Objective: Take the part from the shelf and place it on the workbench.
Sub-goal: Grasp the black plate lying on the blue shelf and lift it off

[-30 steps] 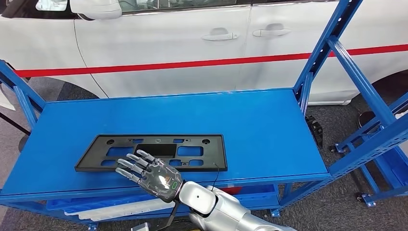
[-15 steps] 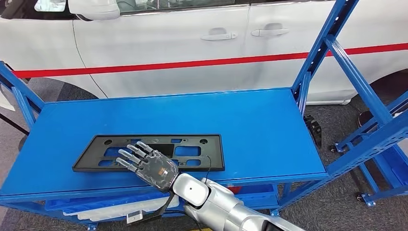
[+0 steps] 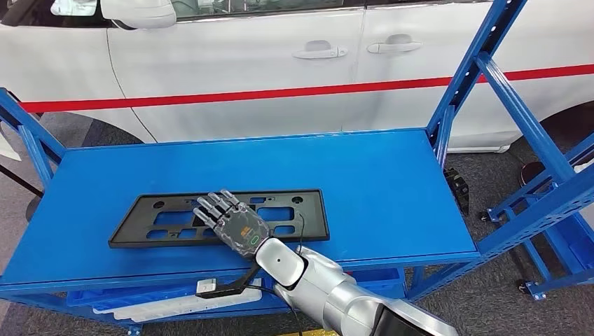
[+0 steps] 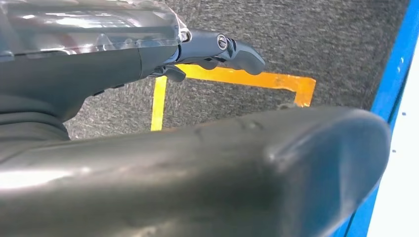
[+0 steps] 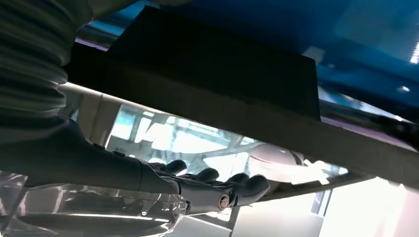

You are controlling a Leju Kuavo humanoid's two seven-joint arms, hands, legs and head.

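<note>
The part is a flat black plate frame with rectangular cut-outs, lying on the blue shelf near its front edge. My right hand reaches in from below and lies over the middle of the part with its fingers straight and together, gripping nothing. In the right wrist view the dark fingers stretch out alongside the part's black edge. My left hand hangs over grey floor with its thumb and a dark finger apart and nothing between them.
A white car with a red stripe stands right behind the shelf. Blue uprights and a diagonal brace rise at the shelf's right end, with another blue rack beyond. White items lie on the lower shelf. Yellow tape marks the floor.
My right hand has moved forward from the part's near edge onto its middle. The part's right end has shifted slightly away from the shelf's front edge.
</note>
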